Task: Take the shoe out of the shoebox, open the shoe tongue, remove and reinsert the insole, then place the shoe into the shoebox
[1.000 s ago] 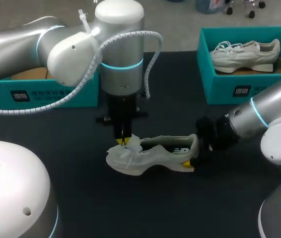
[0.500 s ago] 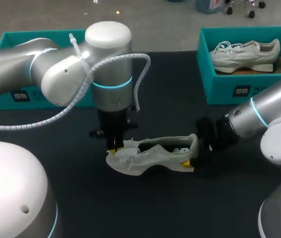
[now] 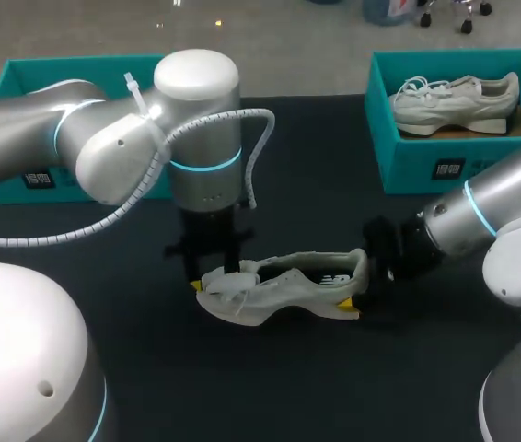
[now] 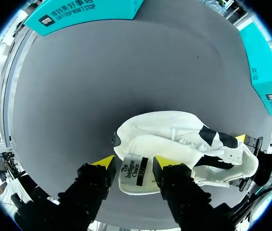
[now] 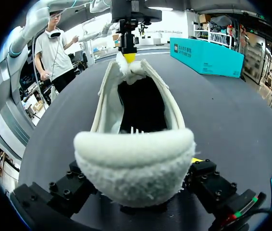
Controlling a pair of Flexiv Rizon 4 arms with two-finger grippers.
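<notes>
Overhead, the right hand [image 3: 361, 287] clamps the shoe [image 3: 279, 287] at its heel [image 3: 356, 265]; the head and left wrist views show the tongue [image 4: 136, 176] at the left hand [image 4: 133, 162], its fingers open.

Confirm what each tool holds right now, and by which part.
The left tool holds nothing, its fingers open at the shoe's tongue; the right tool clamps the same shoe at its heel.

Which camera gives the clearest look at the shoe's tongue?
The left wrist view: the tongue of the shoe lies label side up at the left gripper. The head view shows it small beside that gripper; the right wrist view only a distant bunched bit.
</notes>
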